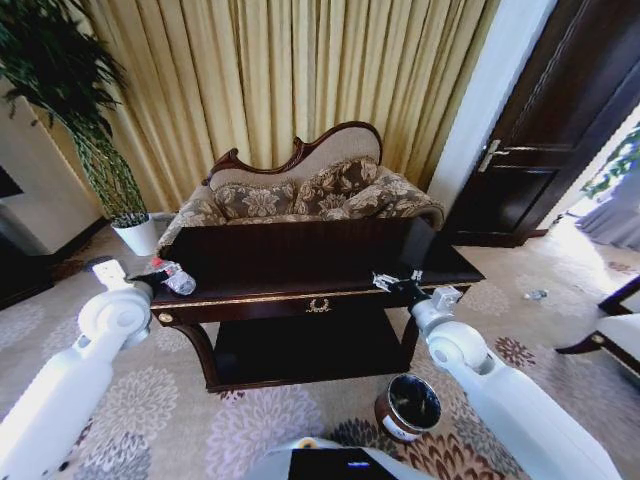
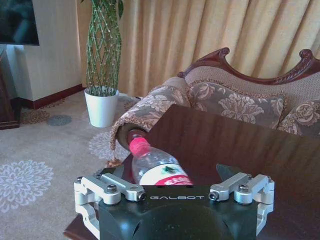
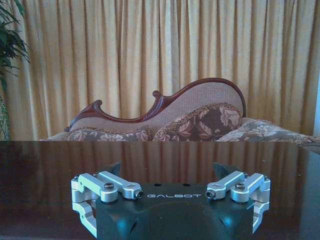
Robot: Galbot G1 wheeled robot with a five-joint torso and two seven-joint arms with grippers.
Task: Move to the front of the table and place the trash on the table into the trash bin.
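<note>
Nearest to us in the left wrist view sits our left gripper (image 2: 175, 175), its fingers spread wide to either side of the bottle (image 2: 152, 165), which lies on its side at the table's corner with the red cap pointing away from us; the fingers bracket the bottle's near end but have not closed on it, so we judge the grasp not yet made. In the head view the same bottle (image 1: 176, 277) lies at the left end of the table (image 1: 320, 262), near the middle-left of the frame, with our left gripper (image 1: 150, 282) at that edge. Our right gripper (image 1: 397, 282) hovers over the table's right front edge, and in its own wrist view it (image 3: 167, 172) stands wide apart with nothing between the fingers. We cannot make out any small scraps on the dark top. The trash bin (image 1: 408, 407) stands on the carpet at the lower right of centre in the head view, in front of the table. We are already at the table's front; picking up, carrying and dropping all remain.
</note>
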